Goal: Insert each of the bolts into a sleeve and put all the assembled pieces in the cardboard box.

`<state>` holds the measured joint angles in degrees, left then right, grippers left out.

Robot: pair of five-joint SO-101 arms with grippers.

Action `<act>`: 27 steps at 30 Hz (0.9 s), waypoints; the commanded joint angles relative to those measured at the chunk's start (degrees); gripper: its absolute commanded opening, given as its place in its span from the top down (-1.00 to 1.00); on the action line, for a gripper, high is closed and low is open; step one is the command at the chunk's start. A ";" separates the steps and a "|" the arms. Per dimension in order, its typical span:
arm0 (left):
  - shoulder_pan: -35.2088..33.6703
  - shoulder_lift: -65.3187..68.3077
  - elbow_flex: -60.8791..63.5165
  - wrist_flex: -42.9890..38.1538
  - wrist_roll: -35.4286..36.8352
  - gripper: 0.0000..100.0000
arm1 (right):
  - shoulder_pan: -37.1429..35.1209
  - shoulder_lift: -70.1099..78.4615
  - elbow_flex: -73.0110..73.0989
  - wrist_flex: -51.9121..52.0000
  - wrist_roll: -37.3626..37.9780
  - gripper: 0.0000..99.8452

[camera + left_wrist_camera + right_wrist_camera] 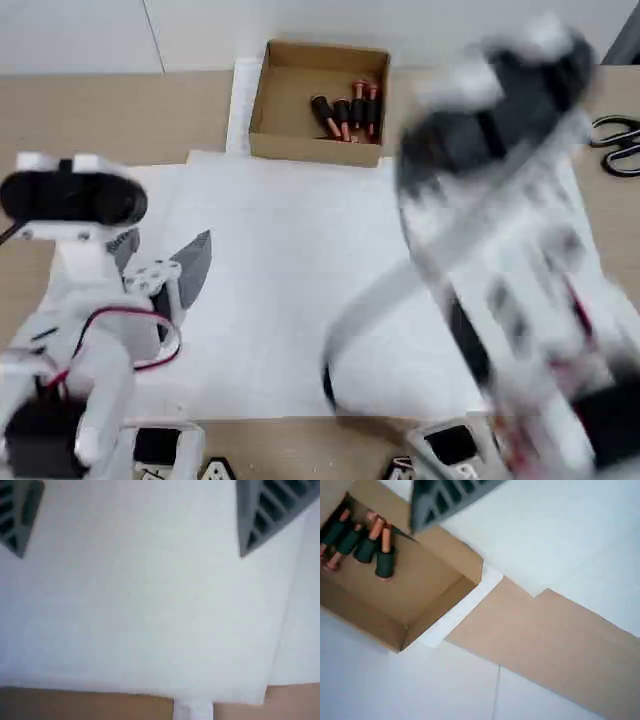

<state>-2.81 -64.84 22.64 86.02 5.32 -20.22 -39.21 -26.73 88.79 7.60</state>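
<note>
Overhead, the high view takes in the cardboard box (315,150) at the middle of the surface's (60,110) far edge, with 4 assembled pieces (346,112) lying side by side in its right half. It also shows scissors (618,145) at the right edge and the right arm (500,260) over the right side of the white sheet (290,290). The right wrist view looks closer into the box: each piece is an orange bolt (376,527) in a black sleeve (385,564). The box lies close by the right hand (445,500) and well apart from the left hand (131,555), which hangs over the sheet toward the surface's near left corner. The left wrist view shows the left hand spread wide, gripping nothing. Whether the right hand is open or closed I cannot tell.
</note>
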 commanded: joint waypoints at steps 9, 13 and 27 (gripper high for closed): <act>-0.53 -26.46 18.07 -8.53 -0.62 0.48 | 10.24 -31.25 35.16 -0.48 0.44 0.64; -0.53 -33.85 30.02 -15.47 -0.62 0.48 | 10.68 -42.15 59.43 -14.81 0.44 0.64; -0.53 -39.03 62.46 -31.12 -0.62 0.48 | 19.56 -64.40 109.45 -30.64 0.53 0.64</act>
<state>-3.08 -103.34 83.12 56.66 5.14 -2.37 -103.03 78.68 59.52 7.60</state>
